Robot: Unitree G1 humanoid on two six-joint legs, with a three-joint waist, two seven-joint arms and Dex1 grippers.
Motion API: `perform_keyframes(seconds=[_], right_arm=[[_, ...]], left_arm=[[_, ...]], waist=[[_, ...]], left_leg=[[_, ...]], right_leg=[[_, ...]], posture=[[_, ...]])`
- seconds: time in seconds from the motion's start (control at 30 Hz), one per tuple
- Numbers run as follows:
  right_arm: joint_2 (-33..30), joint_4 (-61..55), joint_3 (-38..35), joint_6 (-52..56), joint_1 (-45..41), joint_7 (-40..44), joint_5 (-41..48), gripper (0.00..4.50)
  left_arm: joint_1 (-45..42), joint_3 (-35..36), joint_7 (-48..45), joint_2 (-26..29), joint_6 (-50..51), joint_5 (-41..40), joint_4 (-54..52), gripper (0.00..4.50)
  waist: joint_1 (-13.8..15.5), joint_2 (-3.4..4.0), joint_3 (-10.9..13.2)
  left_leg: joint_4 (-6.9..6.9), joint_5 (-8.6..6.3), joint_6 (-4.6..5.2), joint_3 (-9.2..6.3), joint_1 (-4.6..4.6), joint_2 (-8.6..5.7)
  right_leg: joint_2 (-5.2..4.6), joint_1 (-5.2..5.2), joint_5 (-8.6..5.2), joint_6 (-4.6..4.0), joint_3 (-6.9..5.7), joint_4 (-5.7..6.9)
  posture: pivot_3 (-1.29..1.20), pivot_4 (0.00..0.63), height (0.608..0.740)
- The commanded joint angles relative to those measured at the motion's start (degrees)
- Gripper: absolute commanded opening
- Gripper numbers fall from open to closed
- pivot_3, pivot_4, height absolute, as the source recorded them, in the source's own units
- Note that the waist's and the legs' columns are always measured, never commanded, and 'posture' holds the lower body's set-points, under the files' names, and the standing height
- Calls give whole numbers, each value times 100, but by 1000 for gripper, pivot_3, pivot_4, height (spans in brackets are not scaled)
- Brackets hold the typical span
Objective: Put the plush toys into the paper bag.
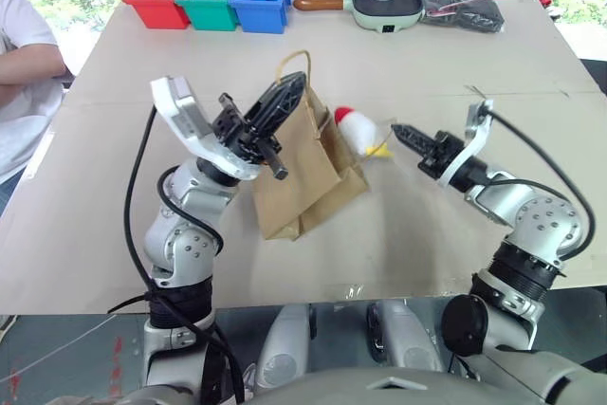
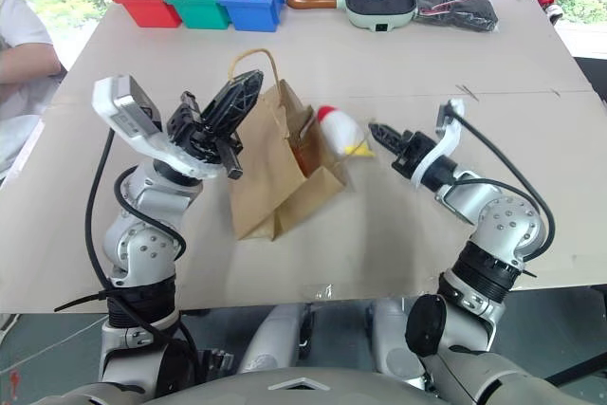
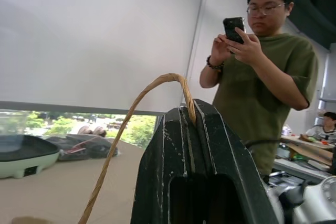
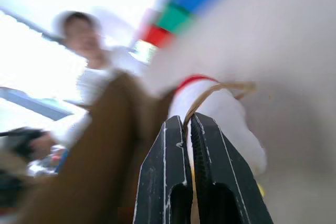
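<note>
Currently we have our left gripper clamped tight on 1 loop handle of the paper bag, holding that side of the mouth up while the bag leans over near the middle of the table. Just beside the bag's mouth, on its right, lies the white plush toy, red end toward the far edge, touching or nearly touching the paper. The rust-brown toy we cannot make out; something reddish shows inside the mouth, but we cannot tell what it is.

Further right, our right gripper is closed, and its wrist view shows the 2nd handle pinched between the fingers, right next to the toy.

Risks, as we judge them: with both grippers taken up by handles, nothing is free for the white toy; pulling the 2 handles apart too hard could tear the paper or tip the bag, and the bag's wall could nudge the toy away toward the right edge.
</note>
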Motion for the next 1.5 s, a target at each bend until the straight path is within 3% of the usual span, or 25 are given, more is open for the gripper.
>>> perform_keyframes(seconds=[0.03, 0.27, 0.4, 0.83, 0.97, 1.07, 1.13, 1.23, 1.3, 1.5], right_arm=[[-138, -484, 199, -177, -364, 46, 908, 30], [-794, -992, 757, -455, -872, -196, 2051, 30], [-1275, -1040, 1084, -702, -679, -327, 2110, 30], [-2784, -746, 860, -1794, -164, -312, 2765, 30], [-3043, -838, 1263, -1913, -97, -335, 2555, 30], [-2968, -952, 1662, -2110, 113, -213, 2385, 30], [-3041, -1066, 2089, -2231, 317, 13, 2023, 30], [-2908, -1049, 2139, -2409, 309, -19, 2148, 30], [-3009, -1079, 2361, -2556, 374, 96, 1747, 30], [-3213, -1255, 2548, -2742, 539, 274, 1446, 30]], left_arm=[[-156, 266, 51, 120, -107, -205, -166, 0], [-12, 367, 145, 201, -126, -114, -83, 0], [16, 448, 353, 110, -228, -27, 37, 0], [-717, 1189, 598, 673, -373, 145, 1361, 0], [-572, 814, 312, 922, -118, 383, 1363, 0], [-1007, 803, 584, 837, -110, 486, 1794, 0], [-1131, 486, 275, 950, -120, 756, 1901, 0], [-1543, 364, 41, 1032, -263, 924, 2177, 0], [-1695, 246, -239, 1172, -400, 1158, 2518, 0], [-1569, 43, -642, 1260, -635, 1534, 2727, 0]], waist=[[-1, 0, 0], [4, 0, 0], [11, -2, -1], [12, -2, 1], [11, -4, 1], [45, -5, 1], [39, -7, 2], [35, -7, 3], [36, -8, 3], [8, -6, 4]], left_leg=[[0, 0, 0, -1, 0, 1], [-1, 0, 0, 2, -3, -1], [-1, 0, 0, -4, -3, 0], [-4, -1, 1, 3, -4, 1], [-9, -1, 1, 3, -8, 1], [-10, -1, 1, 0, -9, 2], [-8, -1, 1, -4, -10, 2], [-8, -1, 1, 2, -10, 0], [-8, -1, 1, 1, -13, 0], [-21, -1, 1, 2, -9, 2]], right_leg=[[0, 0, 0, 0, -1, 0], [-2, 0, 0, 0, -1, -6], [-1, 1, 0, 0, -4, -6], [2, 0, -1, 1, 0, -12], [0, 0, -1, 1, 0, -21], [0, 1, -1, 1, -3, -25], [1, 0, 0, 1, -5, -22], [-1, 1, 0, 1, 0, -25], [-1, 0, 0, 1, -2, -28], [0, -4, -1, 1, 1, -31]], posture=[[0, 150, 740], [0, 150, 740], [0, 150, 740], [0, 150, 740], [0, 150, 740], [0, 150, 740], [0, 150, 740], [0, 150, 740], [0, 150, 740], [0, 150, 740]])
